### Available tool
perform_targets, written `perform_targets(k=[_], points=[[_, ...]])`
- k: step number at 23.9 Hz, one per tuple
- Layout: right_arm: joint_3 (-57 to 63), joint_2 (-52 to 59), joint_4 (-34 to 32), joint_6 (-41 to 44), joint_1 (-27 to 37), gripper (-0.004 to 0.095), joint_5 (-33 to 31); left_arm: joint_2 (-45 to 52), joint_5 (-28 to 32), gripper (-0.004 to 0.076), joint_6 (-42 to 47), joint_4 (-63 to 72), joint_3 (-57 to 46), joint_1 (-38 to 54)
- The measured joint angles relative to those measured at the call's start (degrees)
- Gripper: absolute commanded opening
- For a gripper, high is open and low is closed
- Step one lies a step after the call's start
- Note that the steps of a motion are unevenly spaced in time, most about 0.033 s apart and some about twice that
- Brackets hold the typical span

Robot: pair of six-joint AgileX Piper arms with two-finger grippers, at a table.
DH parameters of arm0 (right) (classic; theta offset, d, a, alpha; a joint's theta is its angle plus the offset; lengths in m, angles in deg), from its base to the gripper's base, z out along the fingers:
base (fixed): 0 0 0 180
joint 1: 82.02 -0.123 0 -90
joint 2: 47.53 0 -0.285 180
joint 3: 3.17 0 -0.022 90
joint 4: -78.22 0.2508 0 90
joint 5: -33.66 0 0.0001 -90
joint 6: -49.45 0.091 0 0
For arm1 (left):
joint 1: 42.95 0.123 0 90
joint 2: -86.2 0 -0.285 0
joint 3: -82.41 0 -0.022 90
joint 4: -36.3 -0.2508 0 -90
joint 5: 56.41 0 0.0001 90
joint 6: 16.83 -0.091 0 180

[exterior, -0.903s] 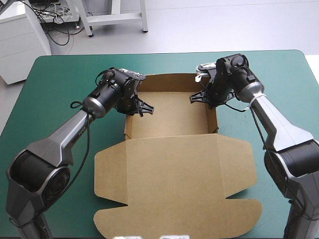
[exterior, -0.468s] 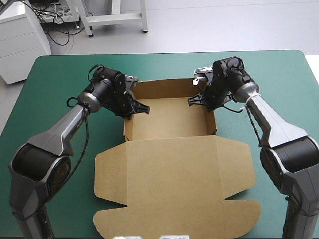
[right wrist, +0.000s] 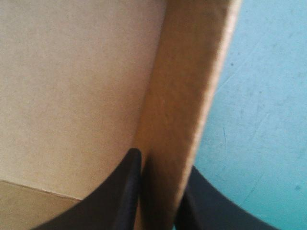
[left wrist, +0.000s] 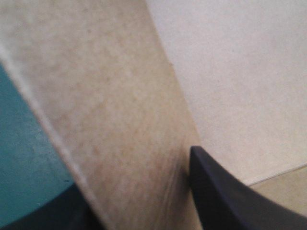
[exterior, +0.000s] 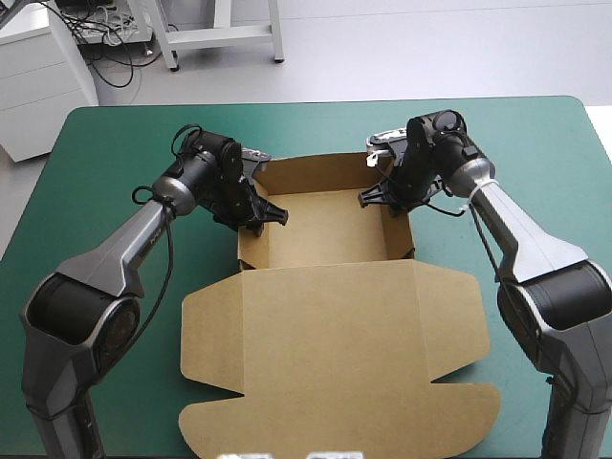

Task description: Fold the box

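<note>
Opening around side walls of the box [exterior: 325,229], upper centre: left gripper [exterior: 270,213], right gripper [exterior: 371,196]. Only wrist views show walls between fingers [right wrist: 127,191].

blurred at close range in both wrist views: wall of the box [left wrist: 120,110]. mostly hidden behind that wall: outer finger [left wrist: 53,216] of the left gripper [left wrist: 139,177]. cut off at picture edge: finger bases of the right gripper [right wrist: 163,160].
</note>
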Motion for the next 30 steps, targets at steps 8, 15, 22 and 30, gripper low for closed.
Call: perform_targets(k=[8,15,22,30], points=[[0.0,0.1,1.0,-0.7,-0.2,0.086,-0.2,0.1,0.0,0.0532,-0.4,0.2,0.0,0.0],[0.0,2.5,0.7,0.0,-0.2,0.086,-0.4,2.3,-0.1,0.0532,-0.3,0.2,0.0,0.0],[0.0,9.2,0.6,0.0,-0.2,0.086,-0.8,13.7,-0.6,0.0477,-0.3,-3.7,0.0,0.0],[0.0,11.5,0.6,0.0,-0.2,0.086,-1.0,41.6,-1.5,-0.003,-7.4,-5.0,-11.2,0.0]])
